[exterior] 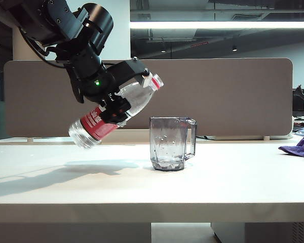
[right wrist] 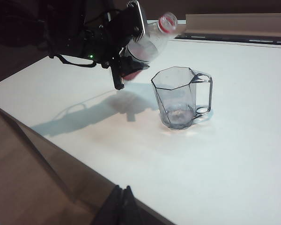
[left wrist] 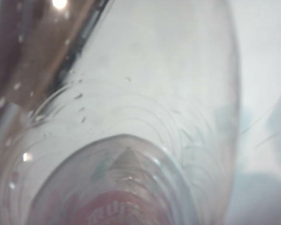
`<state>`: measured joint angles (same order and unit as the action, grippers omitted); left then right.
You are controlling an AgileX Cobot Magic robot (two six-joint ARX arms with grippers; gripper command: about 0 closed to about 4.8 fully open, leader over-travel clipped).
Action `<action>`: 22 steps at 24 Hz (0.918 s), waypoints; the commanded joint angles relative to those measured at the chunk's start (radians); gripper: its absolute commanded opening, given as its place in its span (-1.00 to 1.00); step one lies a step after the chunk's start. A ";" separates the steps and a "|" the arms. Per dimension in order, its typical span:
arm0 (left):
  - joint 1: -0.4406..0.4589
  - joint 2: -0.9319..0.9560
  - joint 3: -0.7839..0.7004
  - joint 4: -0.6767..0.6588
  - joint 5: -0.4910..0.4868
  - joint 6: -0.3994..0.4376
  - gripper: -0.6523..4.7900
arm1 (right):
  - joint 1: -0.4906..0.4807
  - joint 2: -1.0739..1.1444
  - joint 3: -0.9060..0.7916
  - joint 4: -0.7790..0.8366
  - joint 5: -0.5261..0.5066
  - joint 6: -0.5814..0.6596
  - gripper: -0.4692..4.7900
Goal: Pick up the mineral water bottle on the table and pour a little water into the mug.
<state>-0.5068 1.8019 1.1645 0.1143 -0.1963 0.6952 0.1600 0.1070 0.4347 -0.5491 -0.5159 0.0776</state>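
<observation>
My left gripper [exterior: 124,91] is shut on the mineral water bottle [exterior: 137,96], which it holds in the air above the table [exterior: 142,187]. The bottle is tilted, its red-ringed neck up and to the right, its base lower on the left. Its mouth is well above the mug [exterior: 172,144] and over the left part of the rim. The bottle [left wrist: 145,93] fills the left wrist view. The right wrist view shows the bottle [right wrist: 152,42], the left gripper [right wrist: 129,51] and the mug [right wrist: 180,96] standing upright. I cannot make out water. My right gripper [right wrist: 122,190] is shut and empty over the table's near edge.
A purple cloth [exterior: 300,147] lies at the table's far right. A beige partition [exterior: 218,96] runs along the back edge. The table [right wrist: 234,154] is bare white around the mug.
</observation>
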 commanded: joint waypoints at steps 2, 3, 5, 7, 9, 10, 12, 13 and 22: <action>0.030 -0.007 0.005 0.013 0.076 -0.328 0.12 | 0.001 0.000 0.005 0.014 -0.002 -0.003 -0.85; 0.047 -0.008 0.004 0.004 0.090 -0.379 0.12 | 0.001 0.000 0.005 0.014 -0.002 -0.003 -0.85; 0.066 -0.010 0.003 -0.019 0.109 -0.416 0.12 | 0.001 0.000 0.005 0.014 -0.002 -0.003 -0.85; 0.071 -0.014 -0.002 -0.032 0.111 -0.415 0.12 | 0.001 0.000 0.005 0.014 -0.002 -0.003 -0.85; 0.071 -0.021 -0.014 -0.029 0.115 -0.422 0.12 | 0.001 0.001 0.005 0.014 -0.002 -0.003 -0.85; 0.071 -0.027 -0.029 -0.015 0.130 -0.441 0.12 | 0.001 0.001 0.005 0.014 -0.001 -0.003 -0.85; 0.071 -0.033 -0.066 0.047 0.145 -0.495 0.12 | 0.001 0.000 0.005 0.014 0.001 -0.003 -0.85; 0.071 -0.033 -0.079 0.073 0.152 -0.507 0.12 | 0.001 0.001 0.005 0.014 0.001 -0.003 -0.85; 0.075 -0.032 -0.242 0.385 0.161 -0.613 0.12 | 0.001 0.001 0.005 0.014 0.001 -0.003 -0.85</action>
<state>-0.4347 1.7721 0.9417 0.4530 -0.0444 0.1158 0.1600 0.1070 0.4347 -0.5491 -0.5156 0.0776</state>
